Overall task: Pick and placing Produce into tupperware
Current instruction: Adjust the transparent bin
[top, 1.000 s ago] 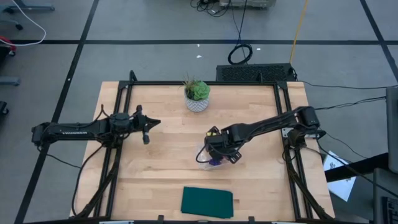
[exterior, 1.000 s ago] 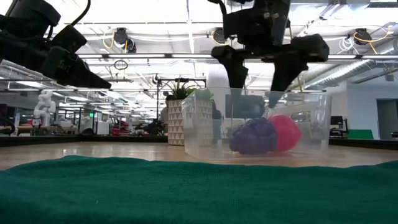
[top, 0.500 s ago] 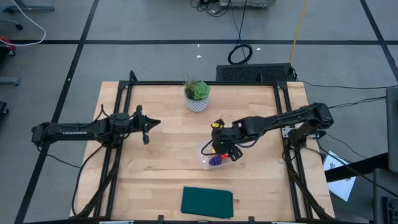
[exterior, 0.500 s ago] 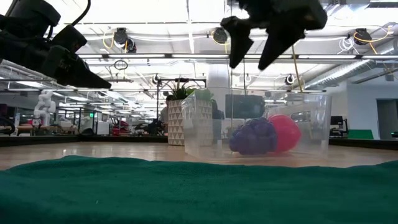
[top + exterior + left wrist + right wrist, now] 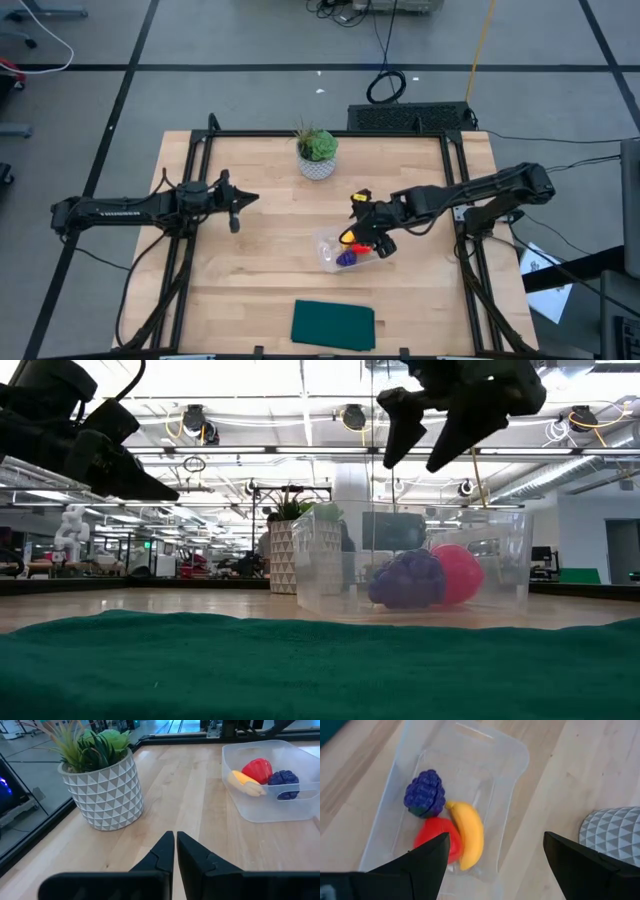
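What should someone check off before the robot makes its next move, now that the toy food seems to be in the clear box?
1. Curved yellow toy banana inside the clear plastic rectangular container: ok.
2. Dark purple bumpy toy fruit inside the container: ok.
3. Red toy fruit inside it: ok.
4. Right claw open, holding nothing, above the container: ok.
5. Left claw shut, empty, parked away from the container: ok.
6. White patterned pot with green plant upright, apart from the container: ok.

The wooden worktop (image 5: 270,260) carried a potted plant (image 5: 317,152) near its far edge, a clear tupperware (image 5: 345,251) mid-table, and a green cloth (image 5: 333,325) at the front.
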Tool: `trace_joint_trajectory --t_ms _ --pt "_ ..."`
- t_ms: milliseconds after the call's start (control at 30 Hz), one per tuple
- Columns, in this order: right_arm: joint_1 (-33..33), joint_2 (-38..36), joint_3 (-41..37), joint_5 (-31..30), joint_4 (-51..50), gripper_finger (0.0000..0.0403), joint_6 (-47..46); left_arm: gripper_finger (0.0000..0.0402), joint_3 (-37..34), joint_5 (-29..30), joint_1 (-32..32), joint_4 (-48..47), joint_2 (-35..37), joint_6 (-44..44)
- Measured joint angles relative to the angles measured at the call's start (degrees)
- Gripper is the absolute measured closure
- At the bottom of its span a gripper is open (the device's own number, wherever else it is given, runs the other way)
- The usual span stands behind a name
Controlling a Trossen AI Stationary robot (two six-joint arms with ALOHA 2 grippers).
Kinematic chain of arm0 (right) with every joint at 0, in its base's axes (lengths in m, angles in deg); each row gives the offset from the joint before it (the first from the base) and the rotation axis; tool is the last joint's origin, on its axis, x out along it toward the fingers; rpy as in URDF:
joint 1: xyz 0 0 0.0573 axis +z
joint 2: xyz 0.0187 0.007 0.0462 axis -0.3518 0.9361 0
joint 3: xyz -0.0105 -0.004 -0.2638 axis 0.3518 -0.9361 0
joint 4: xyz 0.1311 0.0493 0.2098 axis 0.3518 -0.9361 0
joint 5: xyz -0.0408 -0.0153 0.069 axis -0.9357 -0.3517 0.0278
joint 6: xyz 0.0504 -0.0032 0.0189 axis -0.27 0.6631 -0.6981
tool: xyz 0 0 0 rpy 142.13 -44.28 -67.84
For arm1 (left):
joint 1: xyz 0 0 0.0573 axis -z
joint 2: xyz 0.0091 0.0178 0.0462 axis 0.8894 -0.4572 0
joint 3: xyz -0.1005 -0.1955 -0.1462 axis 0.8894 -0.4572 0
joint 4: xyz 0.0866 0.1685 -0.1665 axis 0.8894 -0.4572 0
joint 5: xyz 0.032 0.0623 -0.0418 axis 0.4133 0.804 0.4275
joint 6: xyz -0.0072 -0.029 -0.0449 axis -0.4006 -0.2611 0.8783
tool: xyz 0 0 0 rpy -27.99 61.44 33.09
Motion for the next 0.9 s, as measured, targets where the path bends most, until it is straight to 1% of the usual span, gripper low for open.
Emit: trace_joint_trajectory --t_ms 100,167,567,900 --pt "0.00 0.00 -0.88 0.00 0.47 0.0100 0.20 0.0376 0.00 0.01 0.00 0.12 0.00 0.11" --pt "0.00 0.00 -1.44 0.00 1.06 0.0112 0.24 0.0376 0.00 0.00 0.00 0.13 0.01 0.36" --pt "-0.22 0.00 -2.73 0.00 4.20 0.0224 2.32 0.0376 0.00 -0.02 0.00 0.12 0.02 0.92" --pt "-0.83 0.00 -2.73 0.02 4.49 0.0286 3.39 0.0376 0.00 -0.07 -0.01 0.10 0.01 1.75"
